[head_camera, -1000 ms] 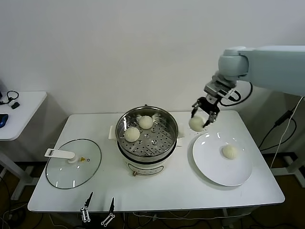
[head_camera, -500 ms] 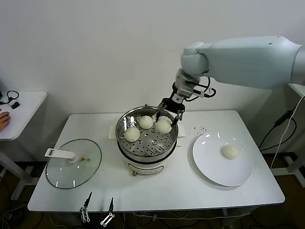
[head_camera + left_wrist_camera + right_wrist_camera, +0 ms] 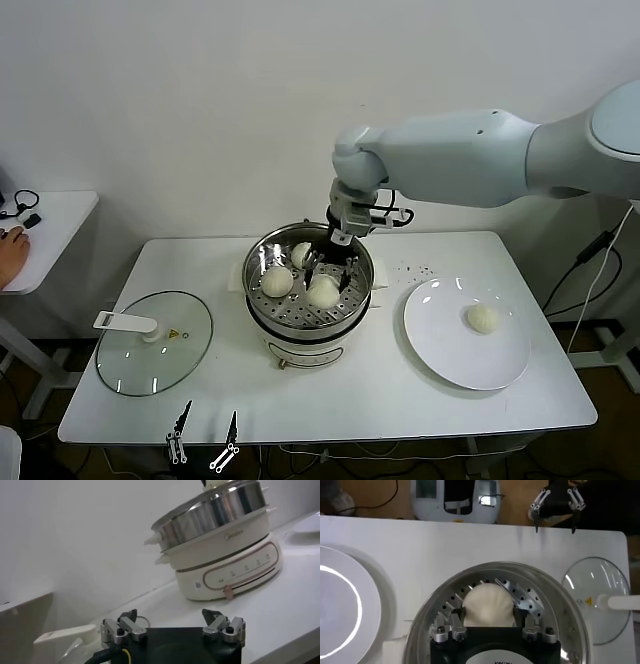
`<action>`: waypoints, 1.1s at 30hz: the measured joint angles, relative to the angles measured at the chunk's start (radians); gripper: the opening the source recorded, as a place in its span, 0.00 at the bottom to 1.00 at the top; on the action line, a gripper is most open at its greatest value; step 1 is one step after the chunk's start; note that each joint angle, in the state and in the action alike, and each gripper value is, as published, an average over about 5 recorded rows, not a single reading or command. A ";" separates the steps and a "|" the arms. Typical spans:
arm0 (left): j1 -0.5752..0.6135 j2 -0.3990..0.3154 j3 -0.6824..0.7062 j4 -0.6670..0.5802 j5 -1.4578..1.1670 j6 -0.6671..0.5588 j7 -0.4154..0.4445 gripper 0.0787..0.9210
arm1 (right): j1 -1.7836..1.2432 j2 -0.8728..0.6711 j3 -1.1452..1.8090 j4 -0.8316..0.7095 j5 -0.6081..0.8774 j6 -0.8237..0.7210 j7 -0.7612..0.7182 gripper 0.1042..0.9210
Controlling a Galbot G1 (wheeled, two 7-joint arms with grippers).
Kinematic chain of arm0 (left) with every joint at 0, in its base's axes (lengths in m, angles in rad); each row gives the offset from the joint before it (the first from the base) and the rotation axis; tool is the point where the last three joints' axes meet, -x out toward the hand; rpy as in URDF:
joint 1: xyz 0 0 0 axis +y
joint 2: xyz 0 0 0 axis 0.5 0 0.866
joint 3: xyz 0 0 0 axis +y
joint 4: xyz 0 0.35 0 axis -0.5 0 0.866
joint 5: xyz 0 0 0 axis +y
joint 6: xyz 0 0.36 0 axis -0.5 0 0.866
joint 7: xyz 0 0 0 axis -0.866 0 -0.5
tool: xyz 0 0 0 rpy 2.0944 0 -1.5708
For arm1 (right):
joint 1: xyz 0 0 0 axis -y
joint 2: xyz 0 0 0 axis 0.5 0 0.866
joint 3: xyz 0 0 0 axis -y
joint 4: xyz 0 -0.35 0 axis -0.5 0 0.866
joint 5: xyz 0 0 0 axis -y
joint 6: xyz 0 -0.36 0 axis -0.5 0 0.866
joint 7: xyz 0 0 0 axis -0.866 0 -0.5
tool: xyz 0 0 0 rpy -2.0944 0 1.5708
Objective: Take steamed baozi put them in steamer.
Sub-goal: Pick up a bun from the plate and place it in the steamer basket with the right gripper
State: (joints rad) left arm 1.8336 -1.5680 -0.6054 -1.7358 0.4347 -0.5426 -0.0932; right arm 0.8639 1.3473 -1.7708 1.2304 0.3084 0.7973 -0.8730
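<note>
"Where is my right gripper (image 3: 327, 271)?"

"Down inside the steamer (image 3: 258, 262). Its jaws are holding a bun (image 3: 488, 605), low over the floor."

"And the left gripper (image 3: 205, 437)?"

"Parked at the table's (image 3: 400, 400) near edge, jaws open. The last bun (image 3: 483, 318) is on the plate (image 3: 440, 350), nearer my right arm."

The white worktop (image 3: 400, 400) carries the steamer (image 3: 308, 285) on its white cooker base near the middle. A glass lid (image 3: 154, 343) with a white handle lies flat toward the left edge. A white plate (image 3: 450, 350) rests well to the steamer's right.
</note>
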 measured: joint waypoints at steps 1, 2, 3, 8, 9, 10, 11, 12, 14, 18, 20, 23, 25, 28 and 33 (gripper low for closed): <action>0.000 0.000 0.000 0.000 0.000 0.000 0.000 0.88 | -0.008 0.007 0.001 -0.008 -0.006 0.003 0.001 0.67; -0.001 0.001 0.001 -0.001 -0.001 0.000 0.000 0.88 | -0.017 0.015 0.002 -0.015 -0.012 0.005 0.002 0.67; -0.001 0.001 0.001 -0.001 -0.001 0.000 0.000 0.88 | -0.025 0.022 0.003 -0.023 -0.018 0.007 0.002 0.67; -0.003 0.003 0.001 -0.001 -0.004 -0.001 0.000 0.88 | -0.059 0.052 0.007 -0.059 -0.042 0.014 0.004 0.67; -0.004 0.003 0.001 -0.001 -0.005 -0.002 0.000 0.88 | -0.066 0.058 0.007 -0.066 -0.045 0.016 0.005 0.68; -0.004 0.004 0.000 -0.001 -0.006 -0.002 0.000 0.88 | -0.072 0.063 0.008 -0.073 -0.049 0.018 0.005 0.68; -0.005 0.005 -0.001 -0.001 -0.007 -0.002 0.000 0.88 | -0.078 0.069 0.009 -0.080 -0.052 0.019 0.006 0.68; -0.005 0.006 -0.001 0.000 -0.008 -0.003 0.000 0.88 | -0.084 0.075 0.009 -0.087 -0.054 0.020 0.006 0.68; -0.007 0.007 -0.003 0.002 -0.009 -0.003 0.000 0.88 | -0.094 0.085 0.011 -0.100 -0.058 0.021 0.006 0.68; -0.010 0.007 -0.005 0.007 -0.010 -0.005 -0.001 0.88 | -0.111 0.105 0.012 -0.123 -0.065 0.022 0.007 0.69; -0.012 0.007 -0.006 0.009 -0.010 -0.005 -0.002 0.88 | -0.119 0.113 0.013 -0.134 -0.068 0.023 0.007 0.70; -0.013 0.007 -0.007 0.011 -0.011 -0.006 -0.002 0.88 | -0.125 0.123 0.013 -0.150 -0.071 0.025 0.007 0.76; -0.013 0.007 -0.008 0.012 -0.011 -0.006 -0.002 0.88 | -0.127 0.126 0.012 -0.158 -0.068 0.026 0.007 0.81; -0.013 0.007 -0.009 0.013 -0.011 -0.006 -0.003 0.88 | -0.125 0.127 0.006 -0.161 -0.053 0.026 0.004 0.87; -0.011 0.007 -0.013 0.014 -0.011 -0.007 -0.003 0.88 | -0.106 0.122 -0.010 -0.157 -0.006 0.026 -0.014 0.88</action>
State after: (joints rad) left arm 1.8231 -1.5606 -0.6182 -1.7221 0.4240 -0.5493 -0.0961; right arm 0.7581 1.4697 -1.7807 1.0738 0.3025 0.8237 -0.8869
